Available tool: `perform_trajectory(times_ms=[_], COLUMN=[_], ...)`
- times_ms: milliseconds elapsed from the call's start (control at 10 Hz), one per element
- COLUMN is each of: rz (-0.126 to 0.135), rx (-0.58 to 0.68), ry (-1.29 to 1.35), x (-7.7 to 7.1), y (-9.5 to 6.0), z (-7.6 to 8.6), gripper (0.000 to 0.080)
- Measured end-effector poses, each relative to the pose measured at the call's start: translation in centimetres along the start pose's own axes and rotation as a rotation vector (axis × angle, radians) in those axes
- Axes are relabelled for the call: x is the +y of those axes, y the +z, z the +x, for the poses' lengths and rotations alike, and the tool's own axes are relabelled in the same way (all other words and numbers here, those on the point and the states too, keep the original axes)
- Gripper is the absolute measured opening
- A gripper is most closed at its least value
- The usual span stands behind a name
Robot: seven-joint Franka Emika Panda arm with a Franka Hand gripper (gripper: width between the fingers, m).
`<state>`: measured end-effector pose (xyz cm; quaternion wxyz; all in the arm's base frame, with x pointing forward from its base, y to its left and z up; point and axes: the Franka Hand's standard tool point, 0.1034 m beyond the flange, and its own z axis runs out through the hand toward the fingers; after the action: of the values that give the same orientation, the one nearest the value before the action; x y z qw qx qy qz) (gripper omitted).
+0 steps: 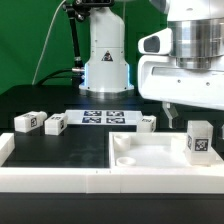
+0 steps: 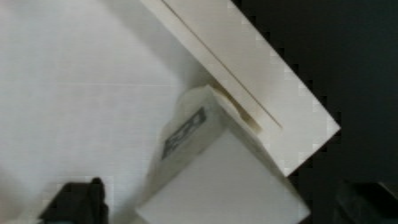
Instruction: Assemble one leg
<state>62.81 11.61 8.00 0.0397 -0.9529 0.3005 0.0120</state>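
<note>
One white leg (image 1: 200,140) stands upright in the right corner socket of the flat white tray-shaped piece (image 1: 150,158), with a black-and-white tag on its face. My gripper (image 1: 190,113) hangs just above it. In the wrist view the leg (image 2: 222,165) sits between my two dark fingertips (image 2: 75,200), with a gap on each side. The jaws are open and touch nothing. Three more legs lie on the black table: two at the exterior view's left (image 1: 28,121) (image 1: 56,123) and one near the middle (image 1: 147,121).
The marker board (image 1: 105,117) lies flat in front of the robot base (image 1: 105,60). A low white wall (image 1: 40,176) runs along the front and up the exterior view's left side. The tray's rim (image 2: 240,60) shows in the wrist view.
</note>
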Motion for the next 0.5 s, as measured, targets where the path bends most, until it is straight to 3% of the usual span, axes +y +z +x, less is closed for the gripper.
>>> perform_trajectory(times_ms=[200, 500], rz=[-0.03, -0.042], rx=[0.024, 0.024], ry=[-0.243, -0.518], x=[-0.32, -0.36], y=[0.09, 0.1], z=[-0.2, -0.26], gripper=[0.0649, 0.0649])
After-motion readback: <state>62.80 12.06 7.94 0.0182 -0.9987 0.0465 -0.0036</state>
